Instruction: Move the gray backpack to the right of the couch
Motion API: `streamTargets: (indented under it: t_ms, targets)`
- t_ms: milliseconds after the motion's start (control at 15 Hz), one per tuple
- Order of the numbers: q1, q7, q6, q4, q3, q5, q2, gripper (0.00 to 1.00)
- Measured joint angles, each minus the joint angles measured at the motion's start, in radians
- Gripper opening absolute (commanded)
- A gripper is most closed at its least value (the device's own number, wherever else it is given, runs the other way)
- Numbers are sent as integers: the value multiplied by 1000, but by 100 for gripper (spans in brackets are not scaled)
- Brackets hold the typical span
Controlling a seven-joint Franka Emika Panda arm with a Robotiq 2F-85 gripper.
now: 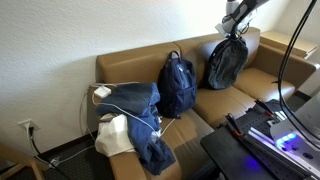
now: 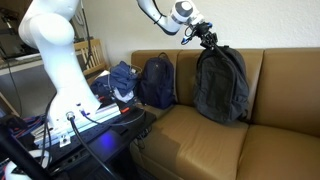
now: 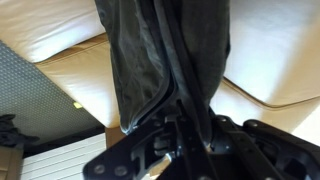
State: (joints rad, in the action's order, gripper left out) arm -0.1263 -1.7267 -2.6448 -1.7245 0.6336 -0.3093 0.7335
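The gray backpack [image 1: 226, 62] hangs from my gripper [image 1: 236, 31] by its top loop, its base at or just above the seat of the tan couch [image 1: 125, 65]. In an exterior view the gray backpack [image 2: 220, 85] hangs against the couch back [image 2: 285, 75], with my gripper [image 2: 208, 40] shut on its top. In the wrist view the dark fabric of the gray backpack [image 3: 165, 50] drops away from my shut gripper [image 3: 185, 130] over the couch cushions [image 3: 275, 50].
A navy-blue backpack [image 1: 177, 85] stands on the left side of the couch, also seen in an exterior view [image 2: 156, 82]. A rumpled blue jacket [image 1: 140, 115] and white bag [image 1: 115, 135] lie at one end. A black equipment table [image 1: 255, 140] stands in front.
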Motion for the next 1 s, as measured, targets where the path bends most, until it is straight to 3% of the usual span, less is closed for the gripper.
streamTargets:
  t_ms: [133,467,667,800,1000]
  targets:
    - [24,51,35,3,-3,11,-36,4]
    - [128,404,169,-41,-102,83,-292,4]
    - [157,572,352,-71,-161,83,-454,4]
    - [178,634,504,-73,-204,82,-519,4]
    - [193,615,645,-72,-244,55,-506,4]
